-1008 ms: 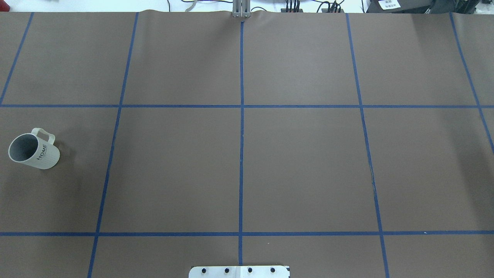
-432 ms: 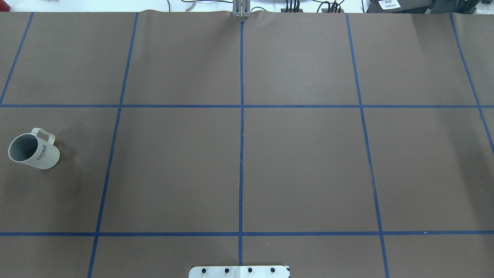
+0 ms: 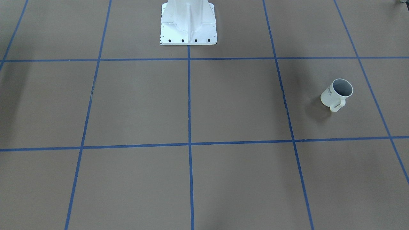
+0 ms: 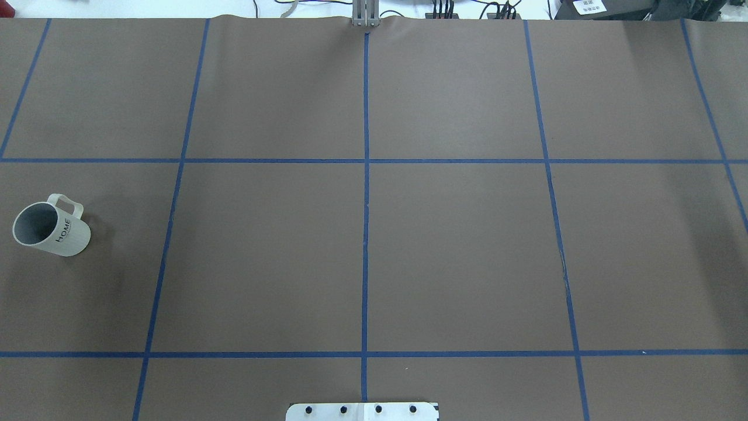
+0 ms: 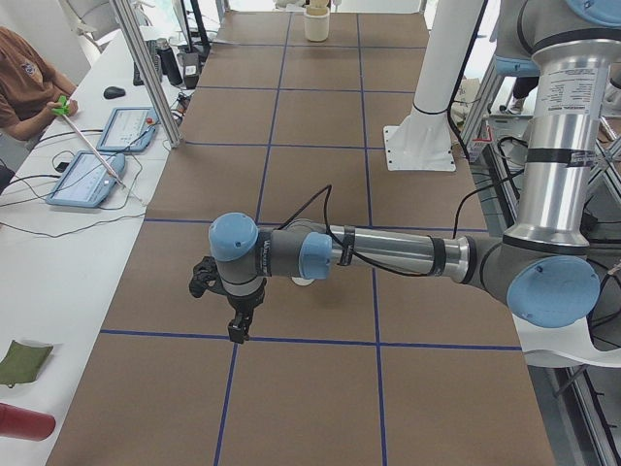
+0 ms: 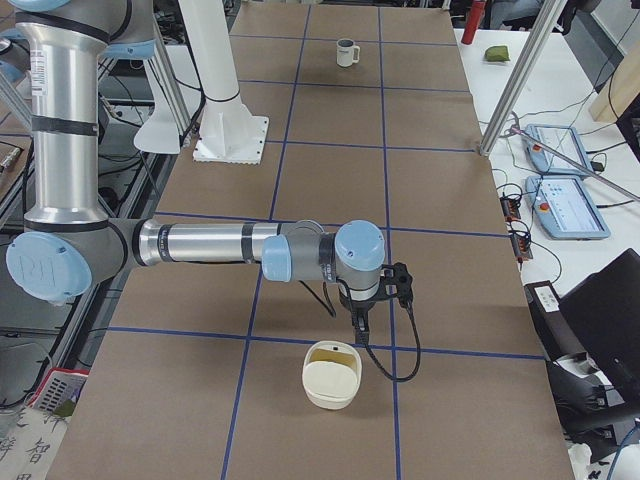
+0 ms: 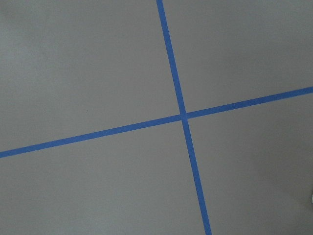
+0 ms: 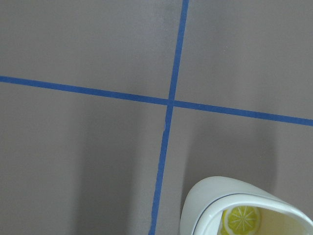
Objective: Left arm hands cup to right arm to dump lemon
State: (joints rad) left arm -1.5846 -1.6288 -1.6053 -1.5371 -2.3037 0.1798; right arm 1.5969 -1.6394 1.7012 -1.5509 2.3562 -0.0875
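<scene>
cup (image 4: 51,229) stands unheld on the surface (image 4: 456,251), lemon (image 8: 241,219) already in a bowl (image 6: 331,375), so dumping looks done; i cannot tell whether left tool (image 5: 236,328) or right tool (image 6: 360,322) is apart

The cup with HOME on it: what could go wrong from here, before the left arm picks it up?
1. The cup looks grey and empty inside, while the lemon lies in a cream container near the right hand. Tipping the cup may release nothing.
2. The cup stands near the table's left end and the right hand is far toward the other end. The carry is long, so a weak grip might slip.
</scene>
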